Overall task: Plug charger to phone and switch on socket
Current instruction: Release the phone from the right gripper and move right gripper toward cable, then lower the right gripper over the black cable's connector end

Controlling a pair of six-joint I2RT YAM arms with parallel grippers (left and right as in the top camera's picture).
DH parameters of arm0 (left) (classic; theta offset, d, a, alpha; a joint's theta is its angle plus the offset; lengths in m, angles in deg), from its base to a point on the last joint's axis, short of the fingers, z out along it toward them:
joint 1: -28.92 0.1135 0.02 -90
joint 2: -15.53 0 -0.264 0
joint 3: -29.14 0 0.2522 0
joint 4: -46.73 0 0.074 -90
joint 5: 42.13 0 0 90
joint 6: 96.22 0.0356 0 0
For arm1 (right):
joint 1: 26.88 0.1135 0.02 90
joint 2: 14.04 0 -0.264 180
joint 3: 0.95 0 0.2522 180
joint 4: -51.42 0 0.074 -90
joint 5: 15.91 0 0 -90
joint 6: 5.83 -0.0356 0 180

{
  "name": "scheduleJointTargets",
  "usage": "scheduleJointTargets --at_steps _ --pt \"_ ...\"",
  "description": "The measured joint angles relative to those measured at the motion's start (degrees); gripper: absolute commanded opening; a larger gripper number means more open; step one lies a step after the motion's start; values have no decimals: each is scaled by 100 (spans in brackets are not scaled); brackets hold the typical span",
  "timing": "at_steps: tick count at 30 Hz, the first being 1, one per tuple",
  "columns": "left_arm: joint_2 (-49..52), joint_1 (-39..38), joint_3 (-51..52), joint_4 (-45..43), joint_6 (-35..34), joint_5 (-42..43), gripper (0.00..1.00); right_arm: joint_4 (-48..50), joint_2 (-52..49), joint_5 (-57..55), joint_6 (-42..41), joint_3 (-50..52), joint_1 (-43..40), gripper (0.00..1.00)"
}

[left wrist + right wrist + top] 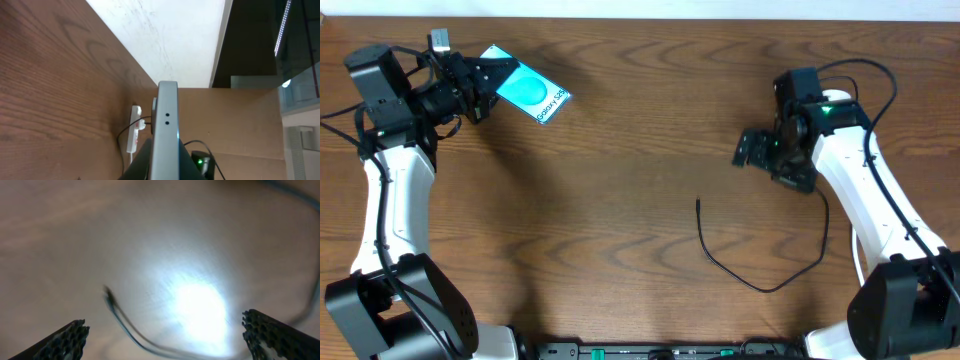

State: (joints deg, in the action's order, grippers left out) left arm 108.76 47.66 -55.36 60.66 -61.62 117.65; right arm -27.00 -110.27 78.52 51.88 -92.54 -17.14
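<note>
Phone (530,95): bright cyan screen with dark lettering, at the far-left of the table (620,180), one end pinched in the left gripper's (483,80) jaws. Left wrist view shows its slim grey edge with two small holes. Charger (760,287): thin black cable curled on the wood, tip lying free. Right gripper (752,150) nearby, jaws spread wide, empty.

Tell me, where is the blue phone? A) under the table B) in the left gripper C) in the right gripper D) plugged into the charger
B: the left gripper is shut on the phone at its edge, while the right gripper hangs open and empty.
</note>
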Motion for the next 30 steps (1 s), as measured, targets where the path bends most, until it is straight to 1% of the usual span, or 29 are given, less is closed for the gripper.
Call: scheduleJointTargets --at_steps 4,11,14,18,22,30 --pt "0 0 0 0 0 9 7 -372 -46 -35 330 2 70 98" --pt "0 0 0 28 9 17 7 -592 -105 0 1106 2 337 99" --pt "0 0 0 243 116 20 7 -601 -280 42 1296 0 411 98" --pt "0 0 0 437 299 20 7 -555 -693 133 1421 0 544 97" --pt "0 0 0 450 411 20 7 -426 -1034 201 1502 0 684 95" --pt "0 0 0 455 503 20 7 -83 -1403 485 1541 0 1025 93"
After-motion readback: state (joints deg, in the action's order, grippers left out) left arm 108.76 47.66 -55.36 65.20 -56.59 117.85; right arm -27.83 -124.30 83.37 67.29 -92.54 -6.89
